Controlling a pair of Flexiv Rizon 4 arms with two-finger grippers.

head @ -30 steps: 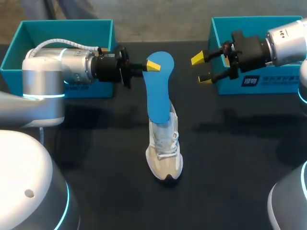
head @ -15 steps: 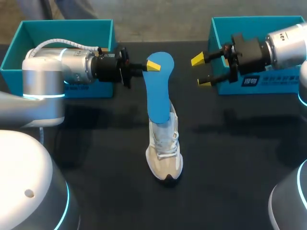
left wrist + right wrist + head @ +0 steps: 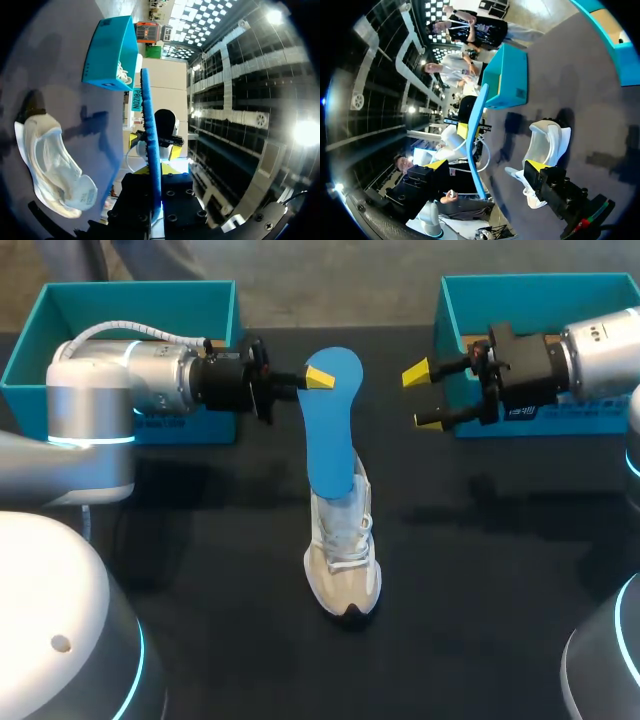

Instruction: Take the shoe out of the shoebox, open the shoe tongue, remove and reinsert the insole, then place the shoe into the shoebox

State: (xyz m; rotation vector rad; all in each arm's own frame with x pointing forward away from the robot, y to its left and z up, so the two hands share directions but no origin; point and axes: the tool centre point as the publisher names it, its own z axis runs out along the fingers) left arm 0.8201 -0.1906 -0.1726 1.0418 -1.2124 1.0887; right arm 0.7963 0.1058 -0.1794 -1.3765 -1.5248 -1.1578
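L box (image 3: 60, 300) at desk (image 3: 200, 540) rear-left; L end effector (image 3: 318, 378) clamped on one end of blue insole (image 3: 330, 445), held roughly level in air above shoe (image 3: 343, 560) at desk centre, outside both boxes; R end effector (image 3: 420, 397) spread wide, apart from insole, beside R box (image 3: 450, 300).

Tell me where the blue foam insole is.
Head view, mid-table: the blue foam insole is held in the air above the white sneaker, one end pinched in the left hand.

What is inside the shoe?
No part of the insole is in the shoe; the left gripper holds it in the air above.
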